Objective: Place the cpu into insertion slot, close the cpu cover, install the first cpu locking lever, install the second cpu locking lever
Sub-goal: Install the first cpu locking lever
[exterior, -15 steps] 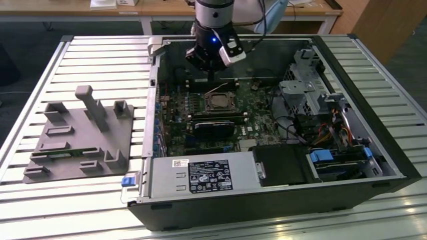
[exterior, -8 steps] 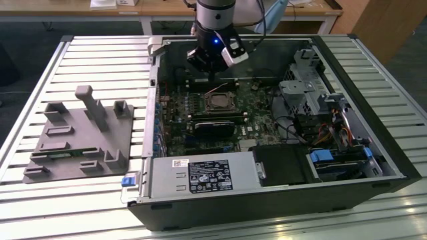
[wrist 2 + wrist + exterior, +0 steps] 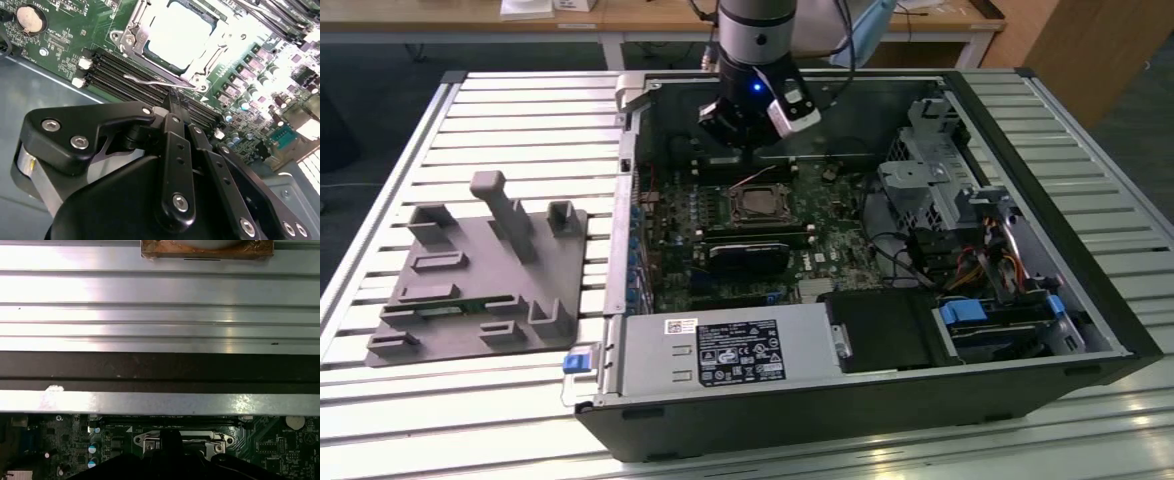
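The cpu (image 3: 175, 32) lies in the insertion slot (image 3: 758, 205), its bright silver top showing through the square opening of the cpu cover (image 3: 131, 36), which lies flat over it. A thin wire locking lever (image 3: 155, 81) stands raised at an angle from the socket's corner, its free end over the memory slots. My gripper (image 3: 172, 98) is shut, its black fingertips pressed together right at this lever, with nothing between them. In the exterior view my gripper (image 3: 740, 148) hangs inside the open computer case, just behind the socket. In the first wrist view the cover (image 3: 182, 439) sits just past my gripper (image 3: 170, 440).
The open computer case (image 3: 1107, 330) lies on a slatted metal table (image 3: 520, 110). Long black memory slots (image 3: 130, 75) run beside the socket. A power supply (image 3: 720, 350), cables and drive bays (image 3: 987, 260) crowd the case. A grey fixture (image 3: 480, 270) stands at the exterior view's left.
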Tool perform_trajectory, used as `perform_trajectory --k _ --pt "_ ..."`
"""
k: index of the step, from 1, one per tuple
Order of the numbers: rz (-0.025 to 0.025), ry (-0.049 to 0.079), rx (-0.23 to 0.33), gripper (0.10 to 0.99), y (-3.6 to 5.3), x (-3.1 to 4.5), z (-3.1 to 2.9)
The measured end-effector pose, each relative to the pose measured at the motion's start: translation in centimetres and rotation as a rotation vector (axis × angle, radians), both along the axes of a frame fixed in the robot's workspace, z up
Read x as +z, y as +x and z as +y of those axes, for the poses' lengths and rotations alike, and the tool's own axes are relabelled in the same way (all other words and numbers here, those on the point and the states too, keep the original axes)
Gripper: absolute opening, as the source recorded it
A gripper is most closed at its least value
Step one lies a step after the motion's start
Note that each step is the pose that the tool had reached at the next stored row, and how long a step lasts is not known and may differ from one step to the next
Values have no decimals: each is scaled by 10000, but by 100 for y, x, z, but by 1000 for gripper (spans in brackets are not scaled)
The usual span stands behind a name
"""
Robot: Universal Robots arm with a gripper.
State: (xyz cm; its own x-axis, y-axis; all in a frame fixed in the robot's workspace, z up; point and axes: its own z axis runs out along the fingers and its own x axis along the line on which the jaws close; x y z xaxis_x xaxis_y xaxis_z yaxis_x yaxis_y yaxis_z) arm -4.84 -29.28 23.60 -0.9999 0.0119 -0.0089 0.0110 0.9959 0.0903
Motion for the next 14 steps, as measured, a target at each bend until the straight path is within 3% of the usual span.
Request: perform_trajectory --k 14 --pt "-1 1 5 106 74 -109 31"
